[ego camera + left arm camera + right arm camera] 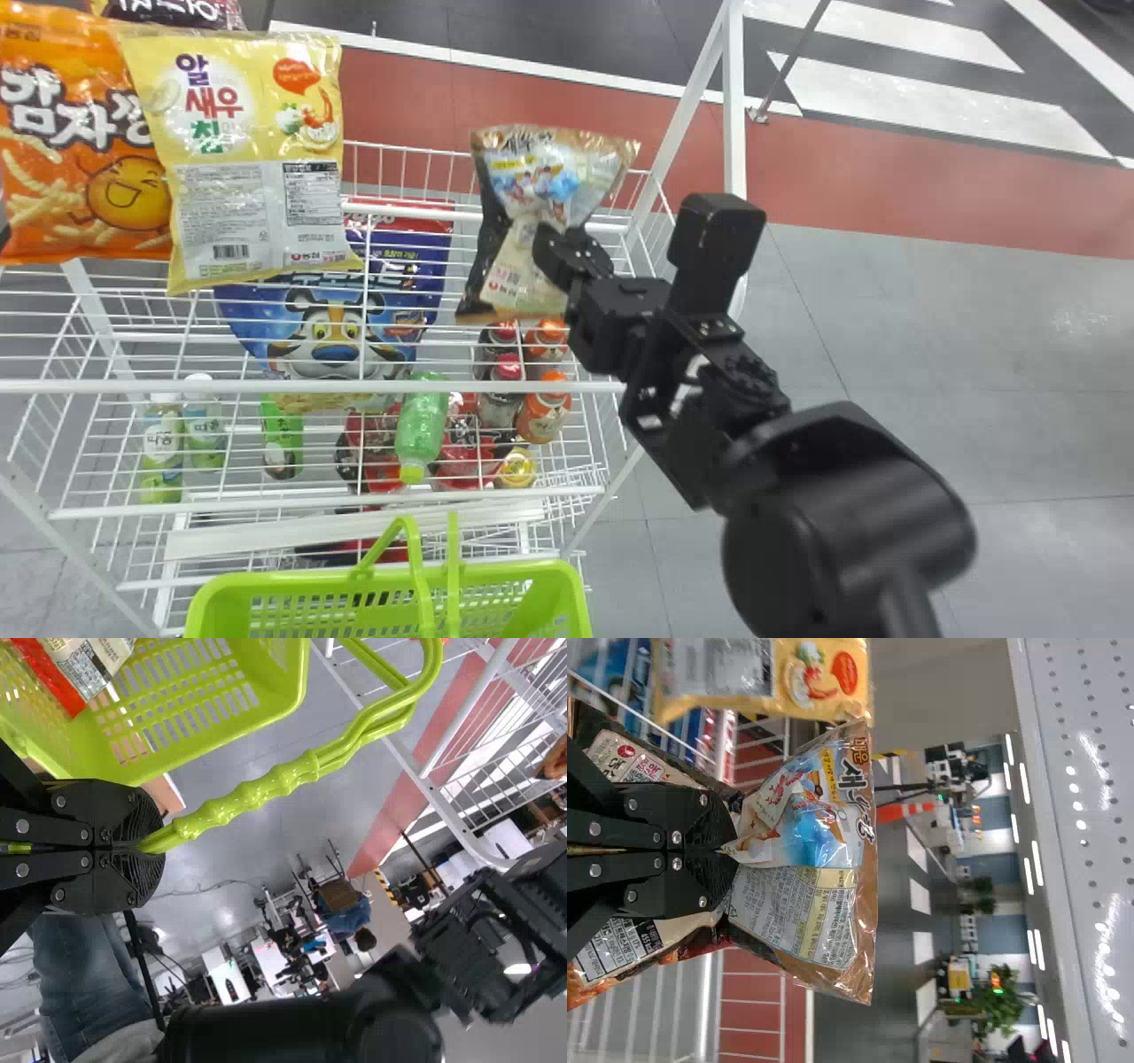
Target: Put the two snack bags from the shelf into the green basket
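Over the wire shelf (310,387), the right gripper (728,851) has its fingers pinching the snack bag (802,908) at the middle (soft, light, perhaps slippery, so good hold); the left gripper (146,848) pinches the basket handle (252,794).

White wire rack (733,106), tiered. Clock directions from rack centre, head view. Upper tier (310,386): orange bag (84,142) at 10 o'clock; yellow bag (232,217) at 11, overlapping orange bag's edge; dark bag (199,12) at 11, farther out. Seen through the wires, below: blue bag (337,328) near centre; red-capped bottles (501,409) at 3; orange-capped bottles (540,418) just beside them; yellow-topped item (516,470) at 4; green bottle (423,425) at 5, cap toward 6; red-black packs (376,465) near 6; green pack (283,434) at 7; white-capped bottles (162,443) at 8.
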You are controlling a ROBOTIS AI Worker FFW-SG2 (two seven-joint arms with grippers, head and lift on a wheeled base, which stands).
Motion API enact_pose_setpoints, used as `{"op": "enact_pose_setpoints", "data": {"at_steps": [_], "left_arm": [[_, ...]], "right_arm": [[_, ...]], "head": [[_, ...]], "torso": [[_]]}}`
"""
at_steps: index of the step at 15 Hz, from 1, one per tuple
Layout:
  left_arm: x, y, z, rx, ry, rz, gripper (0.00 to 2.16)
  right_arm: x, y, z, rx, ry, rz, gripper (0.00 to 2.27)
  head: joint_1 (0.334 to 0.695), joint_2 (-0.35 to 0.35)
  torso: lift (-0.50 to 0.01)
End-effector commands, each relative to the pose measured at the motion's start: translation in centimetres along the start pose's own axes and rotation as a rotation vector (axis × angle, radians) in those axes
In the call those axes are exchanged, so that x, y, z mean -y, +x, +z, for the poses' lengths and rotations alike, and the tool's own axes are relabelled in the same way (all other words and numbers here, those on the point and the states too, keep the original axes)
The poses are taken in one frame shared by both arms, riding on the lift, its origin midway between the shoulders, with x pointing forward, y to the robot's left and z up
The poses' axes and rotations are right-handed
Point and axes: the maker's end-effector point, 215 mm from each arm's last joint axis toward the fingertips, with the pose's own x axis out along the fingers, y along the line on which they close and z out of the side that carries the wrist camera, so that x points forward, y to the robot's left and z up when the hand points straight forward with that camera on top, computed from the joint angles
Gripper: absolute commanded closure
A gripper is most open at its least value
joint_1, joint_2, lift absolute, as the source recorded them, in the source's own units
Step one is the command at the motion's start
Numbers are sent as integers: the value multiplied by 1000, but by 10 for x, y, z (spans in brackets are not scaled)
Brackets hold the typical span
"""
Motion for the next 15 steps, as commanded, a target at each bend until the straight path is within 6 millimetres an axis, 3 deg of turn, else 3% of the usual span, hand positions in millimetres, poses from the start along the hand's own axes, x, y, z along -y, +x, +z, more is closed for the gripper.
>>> {"op": "enact_pose_setpoints", "data": {"at_steps": [1,6,11,12,15], "left_arm": [[1,1,0,-1,3,-1,1713],[1,3,1,0,4,-6,1713],[1,4,-1,-6,7,-4,1713],[2,4,-2,-7,6,-6,1717],[5,5,-2,-9,7,-12,1717]], "right_arm": [[-6,-38,-27,-119,14,7,2223],[4,-108,-86,-328,47,-22,2219],[-5,-205,-184,-742,37,-18,2209],[-8,-218,-196,-788,51,-6,2209],[-20,-228,-211,-826,90,38,2209]], "head": [[695,-312],[695,-350],[695,-350],[695,-350],[695,-350]], "torso": [[-11],[-11],[-11],[-11],[-11]]}}
